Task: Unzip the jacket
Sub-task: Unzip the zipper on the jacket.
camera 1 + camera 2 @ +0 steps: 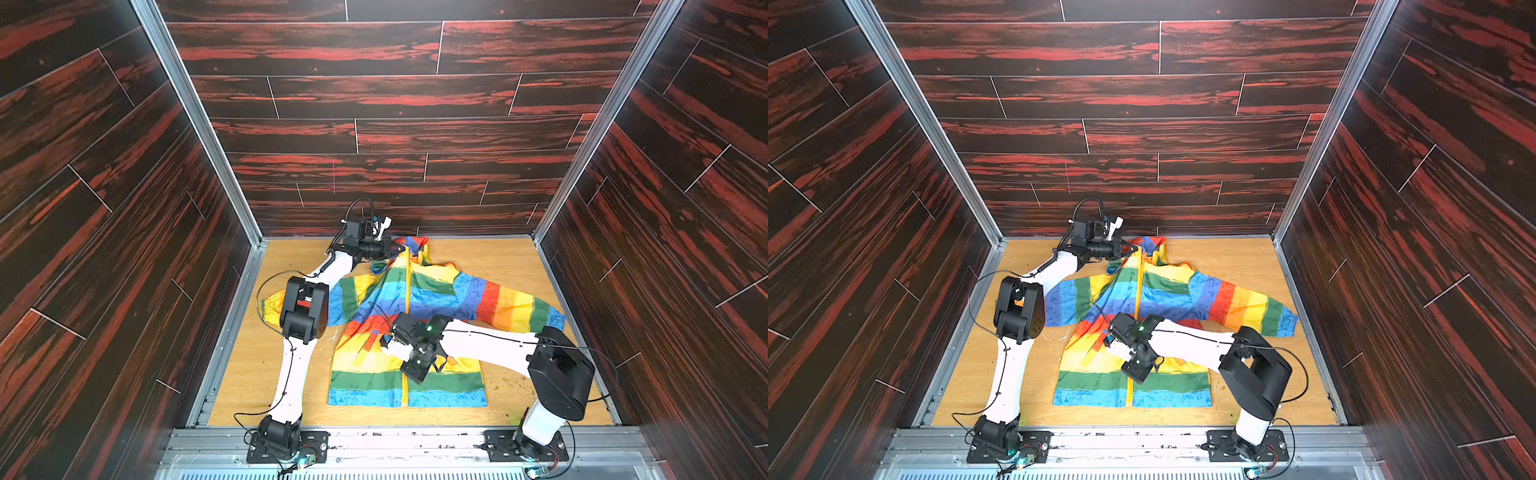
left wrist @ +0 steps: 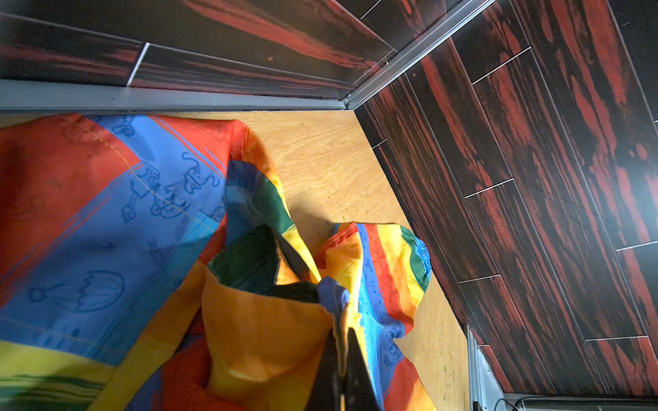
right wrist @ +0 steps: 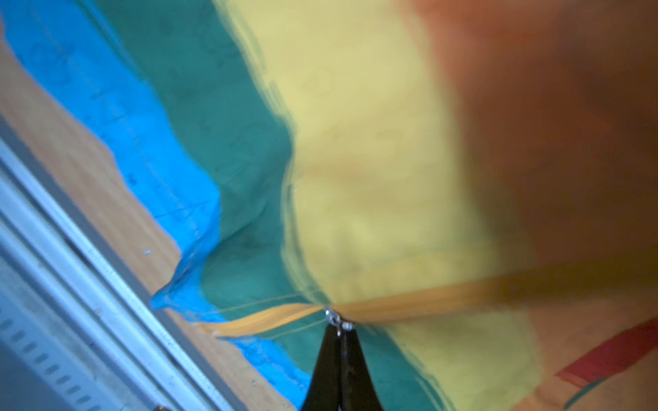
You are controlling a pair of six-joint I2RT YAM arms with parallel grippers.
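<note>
Arms stand mounted on a metal rail (image 1: 415, 440) along the bottom edge of both top views. The right arm (image 1: 482, 343) bends at a raised elbow in the lower right and reaches leftward across the jacket (image 1: 374, 374), which lies flat, front up, on the wooden tabletop (image 1: 519, 257), hem toward the lower edge and hood (image 1: 415, 245) toward the back wall (image 1: 395, 124). Its wrist tips downward, and the right fingers (image 3: 325, 373) are pressed together on the small metal zipper pull (image 3: 336, 318), at the meeting of yellow and green stripes on the yellow zipper (image 1: 404, 395). Further up the frame, the left arm (image 1: 293, 374) climbs from lower left, folds at its elbow and stretches rightward, level, to the hood; the left fingers (image 2: 358, 370) are clamped on a fold of the jacket's fabric near the zipper's top end.
</note>
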